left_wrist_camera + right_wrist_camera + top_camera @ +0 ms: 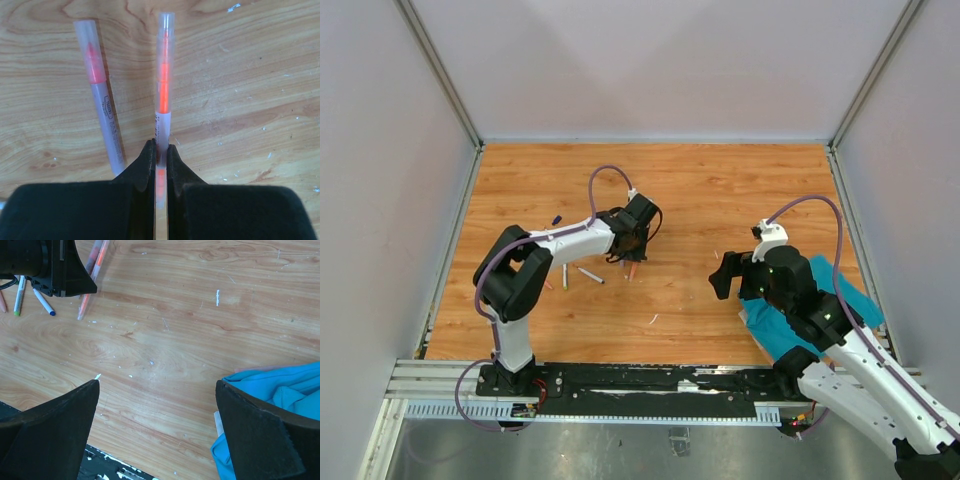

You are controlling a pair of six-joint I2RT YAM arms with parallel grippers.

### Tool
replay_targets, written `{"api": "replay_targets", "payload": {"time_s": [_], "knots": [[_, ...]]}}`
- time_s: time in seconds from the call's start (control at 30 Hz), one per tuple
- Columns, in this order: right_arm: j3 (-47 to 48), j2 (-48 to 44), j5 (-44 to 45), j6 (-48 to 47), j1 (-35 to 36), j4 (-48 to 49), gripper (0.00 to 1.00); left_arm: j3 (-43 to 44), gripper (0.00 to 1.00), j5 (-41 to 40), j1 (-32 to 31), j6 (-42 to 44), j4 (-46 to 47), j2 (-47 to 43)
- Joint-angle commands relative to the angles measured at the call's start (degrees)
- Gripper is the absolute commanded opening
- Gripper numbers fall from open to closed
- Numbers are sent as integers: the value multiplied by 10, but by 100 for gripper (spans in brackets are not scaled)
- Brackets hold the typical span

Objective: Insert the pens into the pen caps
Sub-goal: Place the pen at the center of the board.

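- Slippage worries me: left gripper (160,150) is clamped on the slim orange pen (164,85) over the table (250,100), and the pen could pivot.
- Right gripper (157,384) hangs wide apart by the teal cloth (280,400), holding no cap.

We find a wooden table (700,200) with a plank-grain top. At 9 o'clock from its centre lies a loose group of pens, among them a green-tipped pen (564,276) and, just beside it at 3 o'clock, a blue-tipped pen (590,275), both flat and apart. We also note a pink pen (102,110) lying flat, a small dark cap (557,218) at 11 o'clock from the group, and a white scrap (653,320) towards 6 o'clock of centre. A crumpled teal cloth (772,335) rests at 4 o'clock, by the near right edge.
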Motion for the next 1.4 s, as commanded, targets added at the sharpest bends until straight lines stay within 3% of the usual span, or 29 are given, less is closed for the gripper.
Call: {"api": "replay_targets", "payload": {"time_s": [0.0,0.2,0.83,1.37], "knots": [[3,2,6,6,-7,-6,99,22,0,13,8,-7,-7,12],[-3,3,-2,4,-7,-2,99,31,1,10,10,-5,-8,28],[-4,-1,-4,-1,-7,-8,98,41,20,-1,22,-27,4,61],[6,-3,-3,-4,-6,-18,99,47,27,12,25,-18,16,20]]}}
